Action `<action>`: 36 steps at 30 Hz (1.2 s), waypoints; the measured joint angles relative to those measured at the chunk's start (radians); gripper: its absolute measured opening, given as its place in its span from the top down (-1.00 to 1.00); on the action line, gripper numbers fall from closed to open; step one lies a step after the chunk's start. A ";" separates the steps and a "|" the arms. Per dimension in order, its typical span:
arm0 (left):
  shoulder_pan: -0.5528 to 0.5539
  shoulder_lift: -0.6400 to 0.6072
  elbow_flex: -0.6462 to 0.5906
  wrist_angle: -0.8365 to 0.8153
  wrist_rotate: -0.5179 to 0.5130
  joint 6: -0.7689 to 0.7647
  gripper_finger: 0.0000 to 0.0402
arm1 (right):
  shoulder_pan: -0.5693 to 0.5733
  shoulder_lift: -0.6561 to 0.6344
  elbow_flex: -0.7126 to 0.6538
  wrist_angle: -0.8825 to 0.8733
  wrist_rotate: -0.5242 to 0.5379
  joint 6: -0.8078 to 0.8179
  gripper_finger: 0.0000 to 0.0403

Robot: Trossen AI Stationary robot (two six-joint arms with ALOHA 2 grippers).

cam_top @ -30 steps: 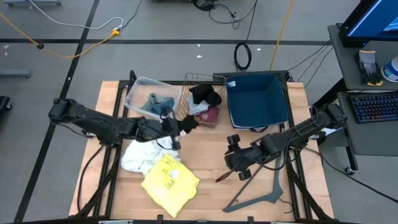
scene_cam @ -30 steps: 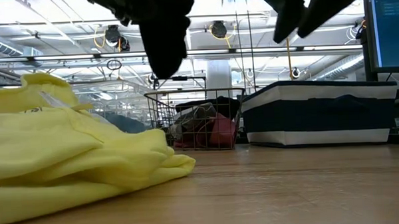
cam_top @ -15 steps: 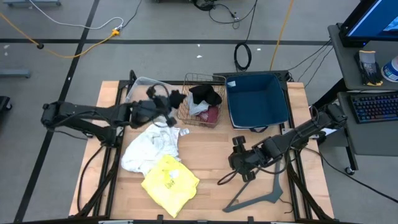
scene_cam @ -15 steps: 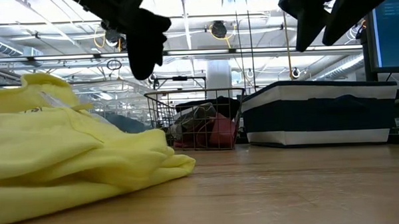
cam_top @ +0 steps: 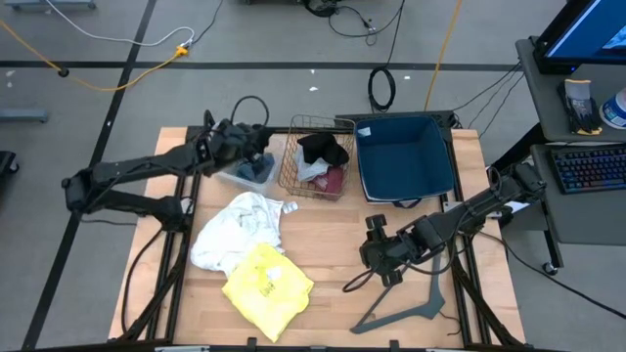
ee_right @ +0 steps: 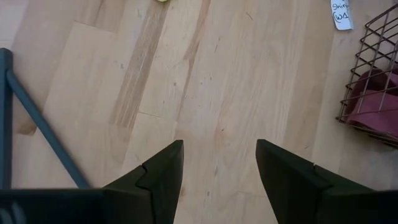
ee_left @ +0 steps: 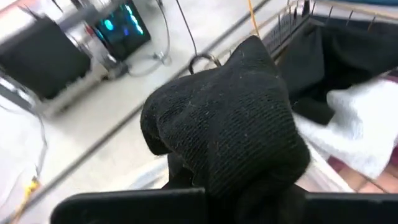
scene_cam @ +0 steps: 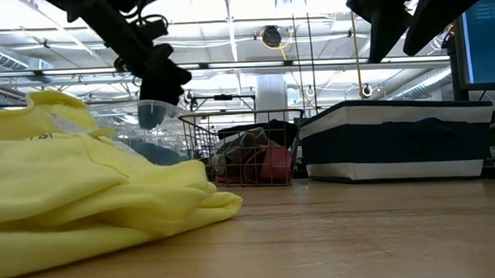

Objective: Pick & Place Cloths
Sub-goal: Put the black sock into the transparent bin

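Left gripper [cam_top: 252, 140] clenched on a black cloth [ee_left: 230, 130], held aloft over the clear plastic bin [cam_top: 217, 132] at the table's far left, just beside the wire basket [cam_top: 293, 166]. Black cloth bunched right against the fingers, filling the left wrist view. Teal-blue cloth [cam_top: 256, 171] down in the bin, directly below the gripper. Second black cloth [cam_top: 325, 148] and maroon cloth [cam_top: 333, 181] inside the wire basket. White cloth [cam_top: 235, 227] and yellow cloth [cam_top: 267, 284] heaped on the table, nearer the front, well apart from both grippers. Right gripper [cam_top: 374, 242] parted, empty, above bare wood near the grey hanger [cam_top: 411, 309].
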 joint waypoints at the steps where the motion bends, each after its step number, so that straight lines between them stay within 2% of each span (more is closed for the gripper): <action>1: 0.016 0.000 0.000 -0.016 0.023 -0.012 0.92 | 0.000 0.000 0.000 0.000 0.000 0.000 0.03; 7: 0.081 0.000 0.000 -0.121 0.157 -0.074 0.92 | 0.000 0.000 0.000 0.000 0.001 -0.003 0.03; 17: 0.142 0.008 0.000 -0.238 0.278 -0.164 0.92 | 0.000 0.000 0.000 0.002 0.002 -0.007 0.03; 26: 0.199 0.113 0.000 -0.243 0.388 -0.216 0.92 | 0.000 0.000 0.000 0.002 0.002 -0.001 0.03; 31: 0.229 0.177 0.000 -0.254 0.469 -0.238 0.85 | 0.000 0.000 0.000 0.002 0.002 0.000 0.03; 36: 0.247 0.205 0.000 -0.274 0.477 -0.256 0.85 | -0.001 0.000 0.000 0.002 0.002 0.000 0.03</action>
